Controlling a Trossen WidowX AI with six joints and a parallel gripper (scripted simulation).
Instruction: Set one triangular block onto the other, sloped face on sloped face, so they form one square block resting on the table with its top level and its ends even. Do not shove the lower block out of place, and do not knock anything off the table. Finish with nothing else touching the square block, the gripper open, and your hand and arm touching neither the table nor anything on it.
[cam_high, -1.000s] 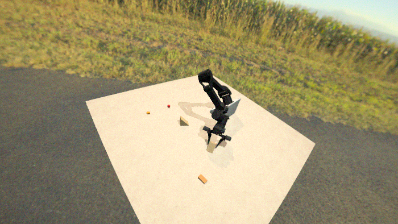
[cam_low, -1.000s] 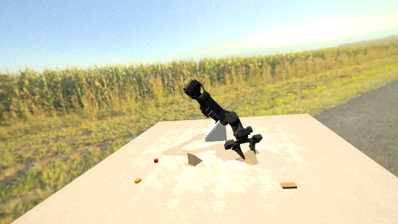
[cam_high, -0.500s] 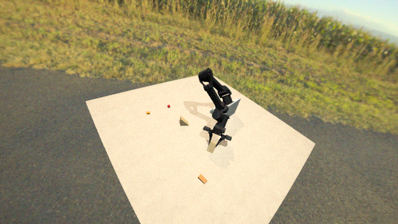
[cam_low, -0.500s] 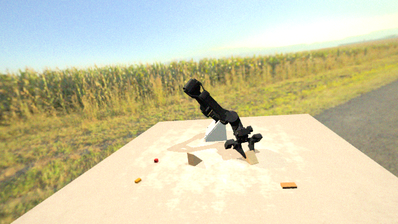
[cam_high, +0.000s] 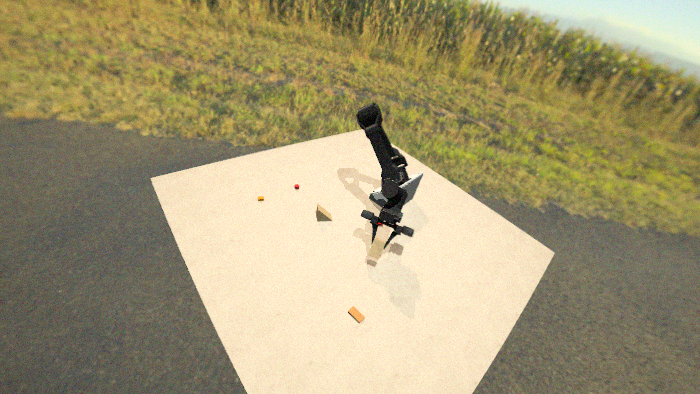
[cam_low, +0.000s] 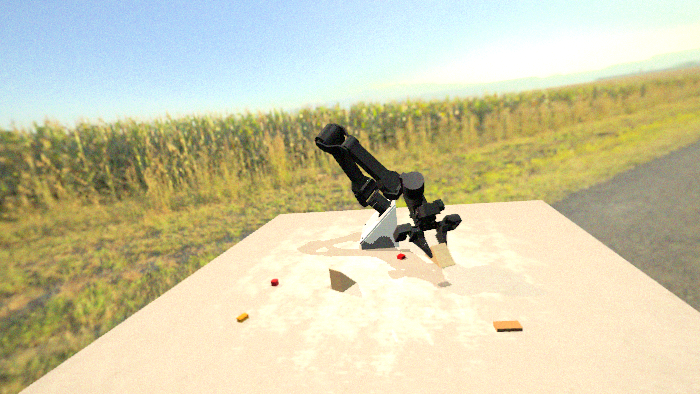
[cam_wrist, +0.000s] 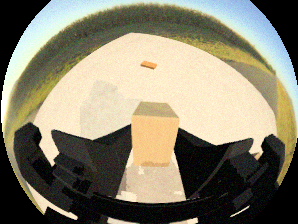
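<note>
My gripper (cam_high: 378, 245) (cam_low: 438, 251) (cam_wrist: 153, 127) points down and is shut on a tan triangular block (cam_low: 444, 255) (cam_wrist: 155, 141), one finger on each side. The held block is a little above the table, and its shadow lies apart below it. The fingers partly hide it in the top and exterior views. The other triangular block (cam_high: 324, 213) (cam_low: 341, 281) rests on the table, left of the gripper in the top and exterior views, with a dark triangular end showing. Nothing touches it. It does not show clearly in the wrist view.
An orange slab (cam_high: 356, 314) (cam_low: 508, 326) (cam_wrist: 148, 65) lies toward the front. A small red piece (cam_high: 296, 186) (cam_low: 274, 282) and a small yellow-orange piece (cam_high: 260, 198) (cam_low: 242, 317) lie left. Another red piece (cam_high: 379, 224) (cam_low: 401, 256) lies near the arm's base (cam_high: 413, 188) (cam_low: 382, 232).
</note>
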